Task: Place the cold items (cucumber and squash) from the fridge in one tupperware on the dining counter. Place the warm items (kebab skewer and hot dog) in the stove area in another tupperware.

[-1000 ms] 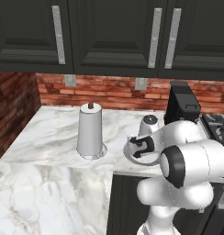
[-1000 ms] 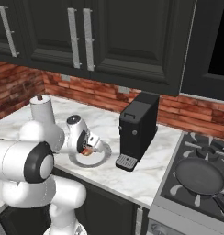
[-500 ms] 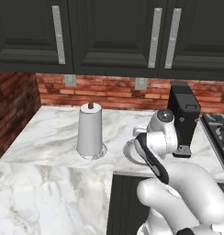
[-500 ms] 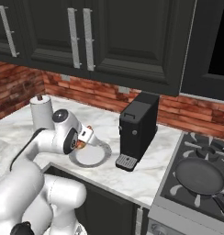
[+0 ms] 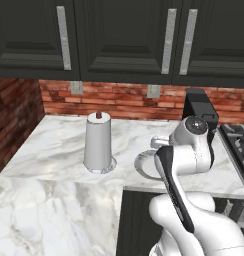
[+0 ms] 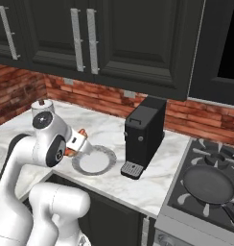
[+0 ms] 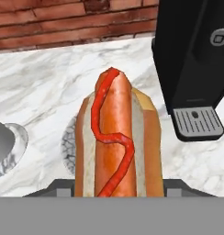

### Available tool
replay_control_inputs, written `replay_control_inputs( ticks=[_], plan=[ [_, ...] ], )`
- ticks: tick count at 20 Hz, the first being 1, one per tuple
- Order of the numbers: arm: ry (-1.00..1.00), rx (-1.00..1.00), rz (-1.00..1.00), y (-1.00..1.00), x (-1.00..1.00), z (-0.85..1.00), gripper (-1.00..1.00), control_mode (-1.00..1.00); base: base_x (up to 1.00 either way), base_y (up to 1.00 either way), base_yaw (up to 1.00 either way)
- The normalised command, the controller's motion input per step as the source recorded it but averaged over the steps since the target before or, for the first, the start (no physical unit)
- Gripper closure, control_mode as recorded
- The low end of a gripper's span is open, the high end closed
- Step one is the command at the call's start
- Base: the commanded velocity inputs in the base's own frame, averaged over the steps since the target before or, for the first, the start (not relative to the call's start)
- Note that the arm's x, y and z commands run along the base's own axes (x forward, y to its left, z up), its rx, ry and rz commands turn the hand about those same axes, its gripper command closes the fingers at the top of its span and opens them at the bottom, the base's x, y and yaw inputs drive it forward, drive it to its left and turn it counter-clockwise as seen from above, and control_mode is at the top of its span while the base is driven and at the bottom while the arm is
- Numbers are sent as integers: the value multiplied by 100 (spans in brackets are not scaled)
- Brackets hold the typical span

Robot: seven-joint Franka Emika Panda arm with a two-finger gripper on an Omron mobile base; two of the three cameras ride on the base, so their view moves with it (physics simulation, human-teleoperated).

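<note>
A hot dog (image 7: 114, 137) in a bun, with a red squiggle of sauce along the sausage, lies lengthwise between my fingers in the hand view. My gripper (image 7: 116, 186) is shut on it. In the right base view the hand (image 6: 76, 141) hovers at the left rim of a round grey plate (image 6: 93, 160), above the marble counter, with the orange hot dog (image 6: 69, 152) poking out under it. The plate (image 5: 143, 167) also peeks out to the left of my arm in the left base view.
A black coffee machine (image 6: 144, 134) stands right of the plate, close to the hand. A paper towel roll (image 5: 99, 142) stands upright to the left. A dark pan (image 6: 207, 184) sits on the stove at the right. Dark cabinets hang above the brick backsplash.
The arm has folded back and swung. The hand has come away from over the plate's middle toward its left rim, carrying the hot dog. The base has not moved.
</note>
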Motion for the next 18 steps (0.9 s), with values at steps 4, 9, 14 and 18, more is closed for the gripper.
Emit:
replay_control_inputs(
  ticks=[4, 9, 14, 18],
  plan=[
    [3, 3, 0, 8, -66, 84, 100, -100, 0, 0, 0],
    [13, 4, 0, 5, -58, 88, 100, -100, 0, 0, 0],
    [4, 1, 0, 7, -70, 35, 100, -100, 0, 0, 0],
    [-28, 0, 0, 11, -73, 0, 100, -100, 0, 0, 0]
  ],
)
